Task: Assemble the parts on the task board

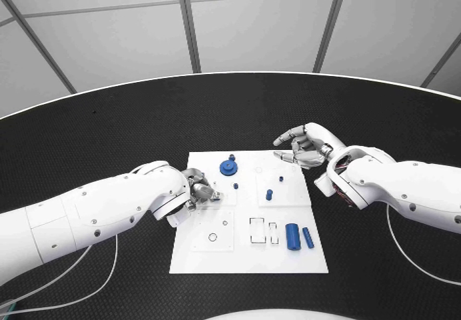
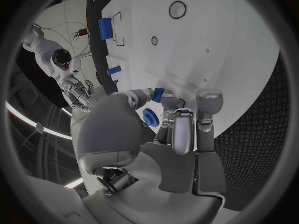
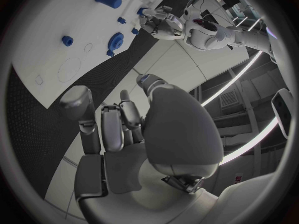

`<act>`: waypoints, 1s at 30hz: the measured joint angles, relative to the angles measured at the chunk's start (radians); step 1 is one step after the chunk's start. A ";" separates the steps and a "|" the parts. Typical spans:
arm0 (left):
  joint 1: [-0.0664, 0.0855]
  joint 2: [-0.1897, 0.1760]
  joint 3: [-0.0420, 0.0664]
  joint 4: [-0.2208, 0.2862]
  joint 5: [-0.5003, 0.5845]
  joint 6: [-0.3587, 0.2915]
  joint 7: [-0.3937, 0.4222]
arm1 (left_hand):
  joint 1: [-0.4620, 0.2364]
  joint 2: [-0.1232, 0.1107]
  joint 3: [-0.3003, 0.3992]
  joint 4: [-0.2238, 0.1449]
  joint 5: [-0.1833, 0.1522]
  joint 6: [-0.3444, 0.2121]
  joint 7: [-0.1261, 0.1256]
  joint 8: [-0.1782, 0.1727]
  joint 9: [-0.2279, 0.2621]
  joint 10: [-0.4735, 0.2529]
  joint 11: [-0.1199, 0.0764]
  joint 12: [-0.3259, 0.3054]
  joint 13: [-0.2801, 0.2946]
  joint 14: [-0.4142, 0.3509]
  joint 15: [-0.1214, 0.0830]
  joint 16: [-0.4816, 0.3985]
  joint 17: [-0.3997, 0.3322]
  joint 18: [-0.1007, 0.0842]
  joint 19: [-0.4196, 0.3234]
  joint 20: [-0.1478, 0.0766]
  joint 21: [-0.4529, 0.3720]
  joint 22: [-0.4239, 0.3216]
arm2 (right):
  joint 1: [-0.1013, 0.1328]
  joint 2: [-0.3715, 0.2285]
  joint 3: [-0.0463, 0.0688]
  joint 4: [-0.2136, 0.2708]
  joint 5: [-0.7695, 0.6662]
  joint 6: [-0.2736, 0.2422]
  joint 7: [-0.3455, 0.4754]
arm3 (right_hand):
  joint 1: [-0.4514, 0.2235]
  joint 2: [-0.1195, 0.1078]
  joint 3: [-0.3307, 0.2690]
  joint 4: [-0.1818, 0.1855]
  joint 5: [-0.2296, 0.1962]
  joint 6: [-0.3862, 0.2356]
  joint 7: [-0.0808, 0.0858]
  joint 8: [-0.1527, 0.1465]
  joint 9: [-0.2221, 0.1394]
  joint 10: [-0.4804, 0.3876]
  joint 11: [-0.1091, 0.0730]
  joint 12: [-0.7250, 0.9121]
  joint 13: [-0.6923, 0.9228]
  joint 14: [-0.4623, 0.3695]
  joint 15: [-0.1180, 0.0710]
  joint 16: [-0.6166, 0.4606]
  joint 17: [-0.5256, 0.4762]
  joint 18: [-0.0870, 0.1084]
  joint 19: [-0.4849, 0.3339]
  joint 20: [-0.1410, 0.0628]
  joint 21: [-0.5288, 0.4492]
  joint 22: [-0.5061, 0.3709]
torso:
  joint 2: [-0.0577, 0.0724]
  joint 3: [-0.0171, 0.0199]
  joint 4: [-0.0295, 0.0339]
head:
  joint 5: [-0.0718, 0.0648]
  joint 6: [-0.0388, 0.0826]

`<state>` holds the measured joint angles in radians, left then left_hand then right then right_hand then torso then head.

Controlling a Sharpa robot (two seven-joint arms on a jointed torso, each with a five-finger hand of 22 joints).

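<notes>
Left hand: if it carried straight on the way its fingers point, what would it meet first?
Probably the white task board, straight below the left hand; depth is unclear.

You see the round black table [image 1: 115,140] edged in white, and beyond it, from 9 through 12 to 3 o'clock, pale grey wall panels [image 1: 259,33] split by dark seams.

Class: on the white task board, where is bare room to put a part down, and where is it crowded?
Free: the white task board's near strip, below the two blue cylinders. Crowded: the far middle, around the blue gear, between the left hand and right hand.
</notes>
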<state>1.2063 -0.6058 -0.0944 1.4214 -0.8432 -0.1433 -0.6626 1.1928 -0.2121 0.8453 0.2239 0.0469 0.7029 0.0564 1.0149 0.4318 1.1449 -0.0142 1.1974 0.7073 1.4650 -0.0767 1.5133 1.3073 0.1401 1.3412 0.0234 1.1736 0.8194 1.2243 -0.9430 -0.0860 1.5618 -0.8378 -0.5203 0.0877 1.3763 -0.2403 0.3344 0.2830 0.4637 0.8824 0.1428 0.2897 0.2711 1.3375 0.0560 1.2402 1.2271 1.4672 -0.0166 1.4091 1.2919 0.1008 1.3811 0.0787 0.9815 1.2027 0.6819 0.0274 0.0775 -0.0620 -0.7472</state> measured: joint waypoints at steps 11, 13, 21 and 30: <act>0.000 -0.002 0.000 0.003 0.003 -0.004 0.014 | 0.001 0.001 0.040 0.002 0.002 -0.031 0.004 0.055 0.007 -0.002 0.002 0.000 -0.014 0.000 0.000 0.004 0.000 0.000 0.000 0.000 0.008 0.008 | -0.001 0.001 0.000 -0.002 0.000 0.005 -0.001 | 0.000 0.000 0.003 -0.003 0.000 0.000 0.000 0.000 0.000 0.000 0.000 0.000 0.002 0.000 0.000 0.000 0.002 0.000 0.000 0.000 0.000 0.001 | 0.000 -0.0004 -0.0003 | 0.000 0.000; 0.000 -0.003 0.000 0.004 0.003 -0.002 0.015 | 0.001 0.001 0.042 0.002 0.007 -0.035 0.004 0.060 0.007 -0.002 0.002 -0.001 -0.018 0.000 0.000 0.004 0.000 0.000 0.000 0.000 0.008 0.008 | -0.001 0.001 0.000 -0.002 0.000 0.005 -0.001 | 0.000 0.000 0.003 -0.003 0.000 0.000 0.000 0.000 0.000 0.001 -0.001 0.001 0.003 0.000 0.000 0.000 0.002 0.000 0.000 0.000 0.000 0.002 | 0.000 -0.0004 -0.0004 | 0.000 0.000; 0.002 -0.009 0.000 0.009 0.009 0.006 0.017 | -0.005 -0.005 0.049 -0.005 0.007 -0.040 0.006 0.067 0.008 -0.002 0.002 -0.005 -0.016 0.000 0.000 0.004 0.000 0.000 0.000 0.000 0.008 0.012 | -0.002 0.001 0.000 -0.002 0.000 0.006 -0.001 | 0.000 0.000 0.003 -0.003 0.000 0.000 0.000 0.000 0.000 0.003 -0.003 0.004 0.004 0.000 0.000 0.000 0.003 0.000 0.000 0.000 0.000 0.003 | 0.000 -0.0004 0.0002 | 0.001 0.000; 0.015 -0.026 0.000 0.025 0.041 0.022 0.024 | -0.016 -0.008 0.063 -0.010 0.011 -0.038 0.012 0.074 0.008 -0.002 0.002 -0.005 -0.014 0.000 0.000 0.004 0.000 0.000 0.000 0.000 0.012 0.014 | -0.002 0.001 0.000 -0.002 0.000 0.007 -0.001 | 0.000 0.000 0.003 -0.003 0.000 0.000 0.000 0.000 0.000 0.003 -0.003 0.004 0.004 0.000 0.000 0.000 0.003 0.000 0.000 0.000 0.000 0.003 | 0.000 -0.0005 0.0002 | 0.000 0.001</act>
<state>1.2211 -0.6321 -0.0943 1.4468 -0.8026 -0.1212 -0.6389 1.1773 -0.2201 0.9086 0.2140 0.0574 0.6646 0.0681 1.0887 0.4397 1.1431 -0.0125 1.1928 0.6932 1.4650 -0.0766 1.5174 1.3073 0.1401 1.3412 0.0234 1.1859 0.8338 1.2223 -0.9419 -0.0864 1.5594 -0.8378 -0.5137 0.0865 1.3764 -0.2402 0.3372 0.2801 0.4637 0.8824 0.1428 0.2897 0.2712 1.3401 0.0535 1.2442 1.2307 1.4672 -0.0166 1.4091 1.2945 0.1007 1.3811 0.0788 0.9815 1.2054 0.6822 0.0269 0.0777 -0.0616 -0.7458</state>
